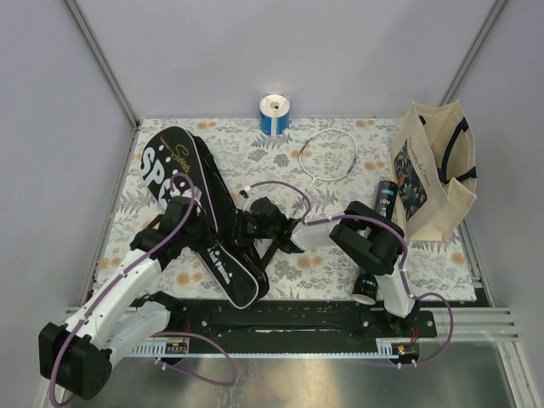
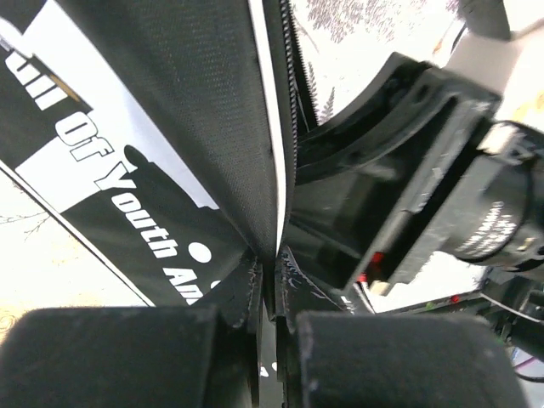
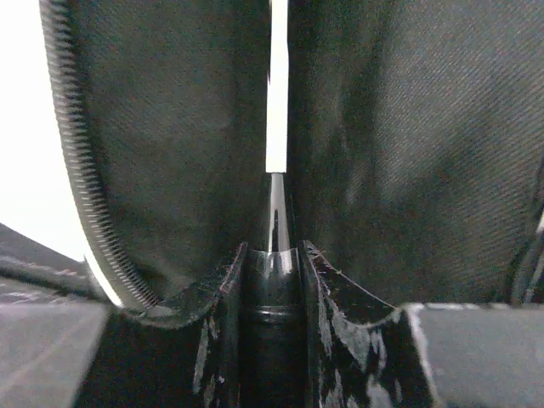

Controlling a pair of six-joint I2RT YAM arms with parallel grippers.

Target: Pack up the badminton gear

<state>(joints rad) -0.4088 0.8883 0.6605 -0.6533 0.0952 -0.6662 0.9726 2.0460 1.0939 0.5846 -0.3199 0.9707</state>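
Right claw [image 3: 272, 268] pinches the first racket [image 3: 277, 85] at its black handle, white shaft reaching ahead into the unzipped racket cover [image 1: 183, 174]. Left claw [image 2: 276, 310] clamps the cover's edge alongside. Beyond them lie a second racket [image 1: 328, 155], black tube [image 1: 387, 200] and tote bag [image 1: 442, 204] on floral cloth [image 1: 246, 153], between grey walls [image 1: 297, 51].

The long black racket cover [image 1: 200, 212] is matt woven cloth, coarse inside, with flat white print and a ribbed zip edge. The thin white-shafted racket [image 3: 277, 127] has a smooth, glossy black neck. The fingers [image 3: 212, 314] of my right gripper [image 3: 272, 272] are shiny black plastic, scuffed and scratched. The tabletop [image 1: 246, 157] wears matt floral-printed cloth; the cream tote bag [image 1: 450, 204] looks like canvas.
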